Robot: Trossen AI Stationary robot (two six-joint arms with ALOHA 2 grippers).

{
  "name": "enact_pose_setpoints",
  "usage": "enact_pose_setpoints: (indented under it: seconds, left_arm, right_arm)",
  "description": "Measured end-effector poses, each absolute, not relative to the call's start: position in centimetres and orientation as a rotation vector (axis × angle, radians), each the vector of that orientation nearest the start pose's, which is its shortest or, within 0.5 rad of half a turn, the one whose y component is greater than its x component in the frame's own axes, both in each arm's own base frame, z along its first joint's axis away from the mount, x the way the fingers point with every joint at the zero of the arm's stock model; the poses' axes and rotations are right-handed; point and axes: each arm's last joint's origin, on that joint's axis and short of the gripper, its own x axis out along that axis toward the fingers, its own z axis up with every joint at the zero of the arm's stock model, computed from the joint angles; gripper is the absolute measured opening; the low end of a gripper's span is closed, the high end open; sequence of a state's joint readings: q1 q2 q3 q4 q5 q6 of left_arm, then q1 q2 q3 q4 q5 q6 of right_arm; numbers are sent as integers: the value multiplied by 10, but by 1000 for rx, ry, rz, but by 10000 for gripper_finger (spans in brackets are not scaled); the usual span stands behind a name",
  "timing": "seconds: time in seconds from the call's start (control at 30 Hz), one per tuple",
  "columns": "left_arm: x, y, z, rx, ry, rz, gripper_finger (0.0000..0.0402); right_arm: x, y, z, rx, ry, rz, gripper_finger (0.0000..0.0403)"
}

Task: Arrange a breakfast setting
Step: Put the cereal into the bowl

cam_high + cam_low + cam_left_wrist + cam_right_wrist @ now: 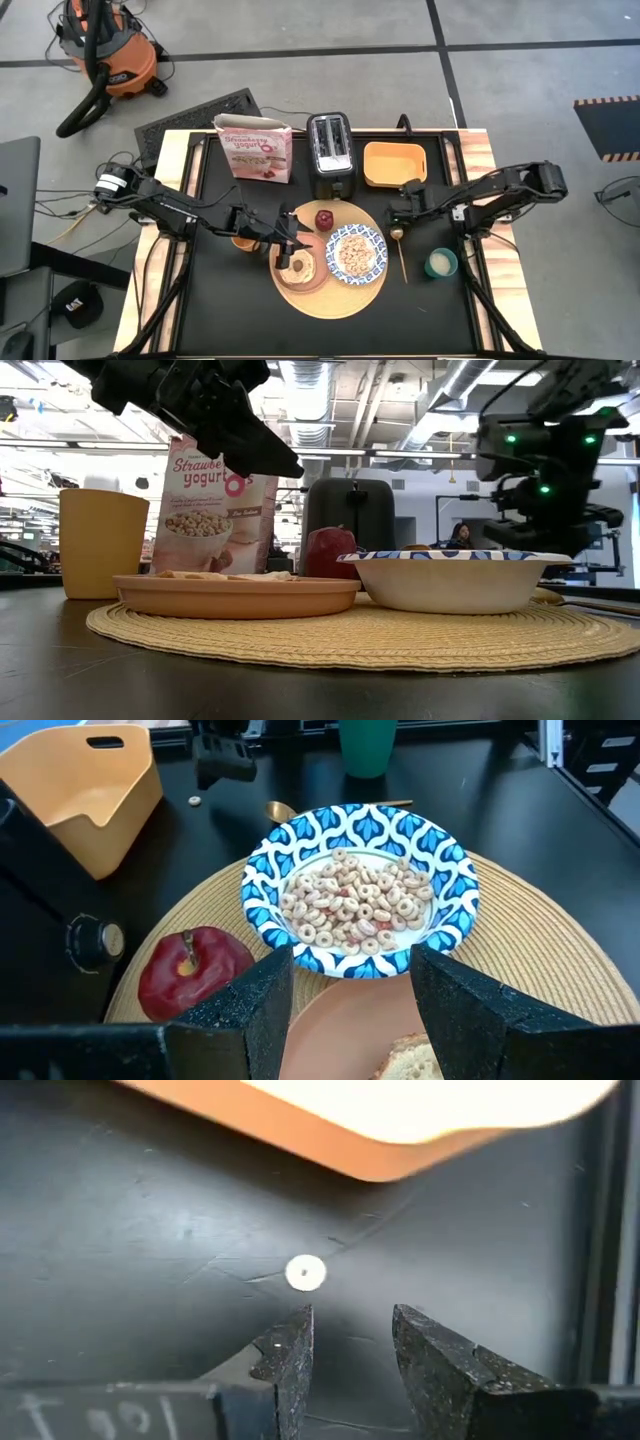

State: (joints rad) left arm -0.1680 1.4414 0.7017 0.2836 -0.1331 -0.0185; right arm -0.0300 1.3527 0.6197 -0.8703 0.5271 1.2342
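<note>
My left claw [350,995] hangs open and empty over the salmon-pink plate [300,272] holding the toasted bread [298,267], on the round board [335,298] mid-worktop. My right claw [352,1342], narrowly parted, hovers near the yellow tray [393,163].

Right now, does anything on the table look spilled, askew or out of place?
One stray pale cereal ring lies on the black tabletop beside the yellow rectangular tray, just ahead of the right tool. Everything on the round woven placemat looks orderly.
</note>
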Motion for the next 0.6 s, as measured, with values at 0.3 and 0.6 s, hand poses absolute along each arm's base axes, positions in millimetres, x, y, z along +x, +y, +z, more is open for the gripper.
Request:
enact_pose_setpoints:
  seconds: [0.3, 0.6]
  left_arm:
    - [290, -45, 202, 52, 451, -26, 187]
    - [290, -45, 202, 52, 451, -25, 187]
  right_arm:
    - [154, -27, 141, 646, 827, -1254, 166]
    - [153, -32, 130, 677, 726, -1200, 166]
